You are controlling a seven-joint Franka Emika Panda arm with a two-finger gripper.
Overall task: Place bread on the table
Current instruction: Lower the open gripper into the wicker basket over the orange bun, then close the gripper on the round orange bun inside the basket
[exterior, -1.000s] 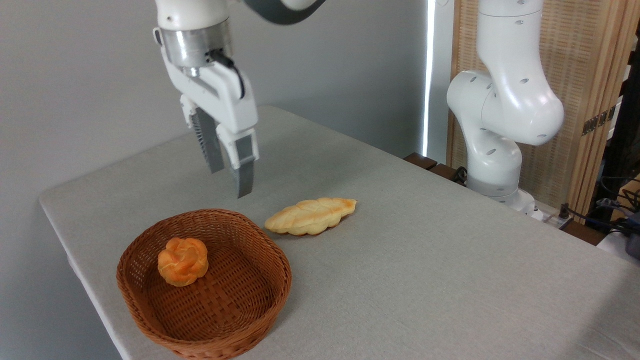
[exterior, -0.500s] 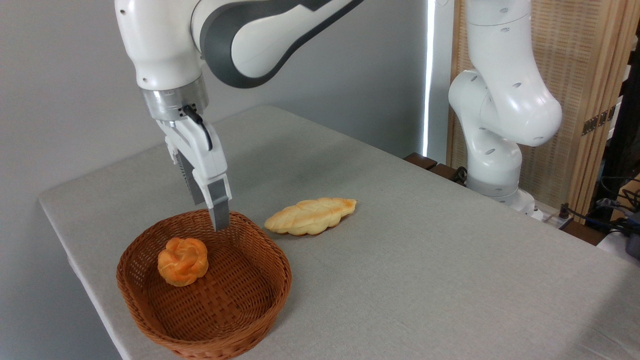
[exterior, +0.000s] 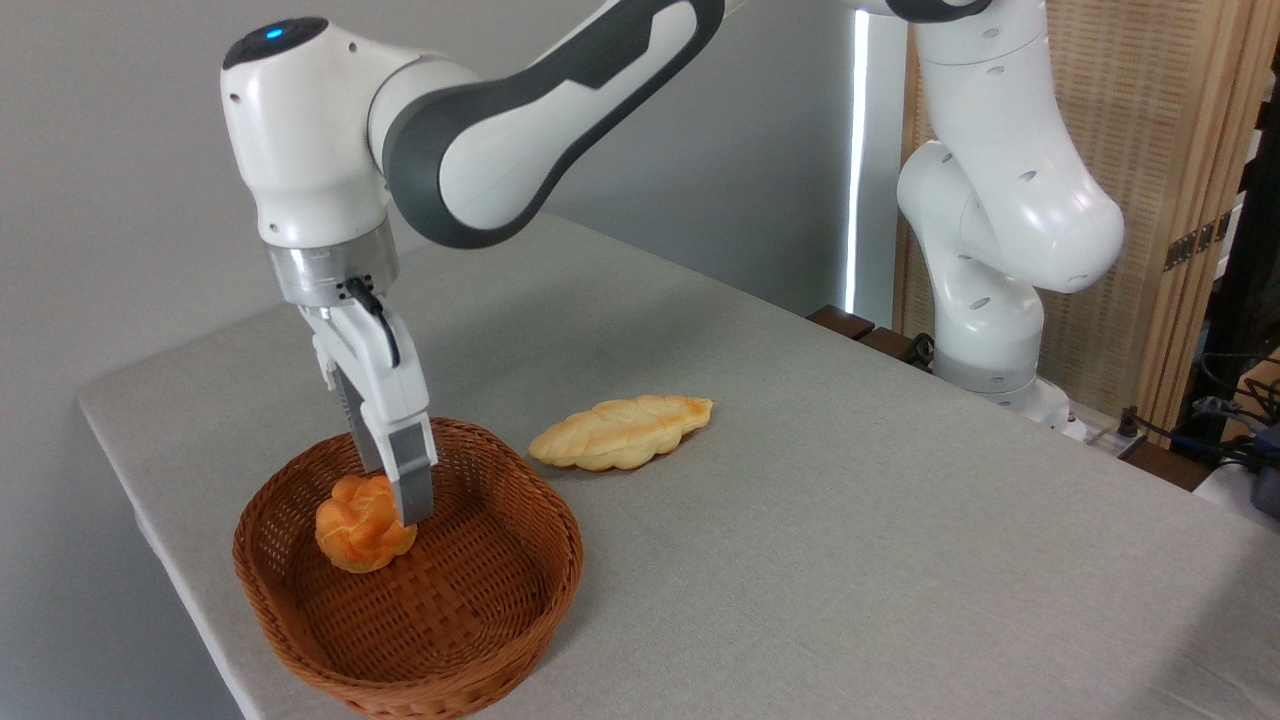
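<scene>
Bun [exterior: 362,525] sat in wicker basket [exterior: 480,620], not yet on bench [exterior: 850,520]. Pincer [exterior: 398,505] lowered at bun's right side; open. Risked nudging bun aside, snagging basket rim, or crushing soft crust if off-centre. Leaf-shaped loaf [exterior: 620,432] lay clear.

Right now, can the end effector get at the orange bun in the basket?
Probably yes. The end effector is already down at the orange bun inside the open-topped basket, and nothing covers it. Its fingers are open, not gripping it.
</scene>
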